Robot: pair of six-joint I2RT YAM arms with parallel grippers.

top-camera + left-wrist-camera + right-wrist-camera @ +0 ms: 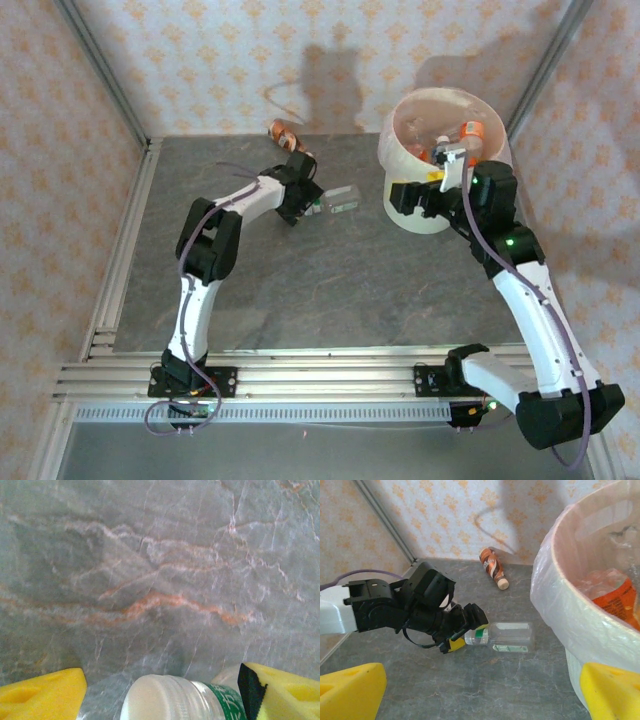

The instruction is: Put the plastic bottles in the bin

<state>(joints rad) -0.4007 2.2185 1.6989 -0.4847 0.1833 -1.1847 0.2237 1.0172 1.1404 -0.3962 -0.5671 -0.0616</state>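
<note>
The clear bottle is lying on its side on the grey marbled tabletop, long axis pointing roughly at the bin — its white-capped end is being straddled by the left tool, so that arm is the nearer one. Whether the yellow pads are actually squeezing can't be told. The right tool is being held wide open beside the bin, nothing in it. The plastic looks thin, smooth and round — slipping is being expected. A brown bottle is lying by the far wall.
</note>
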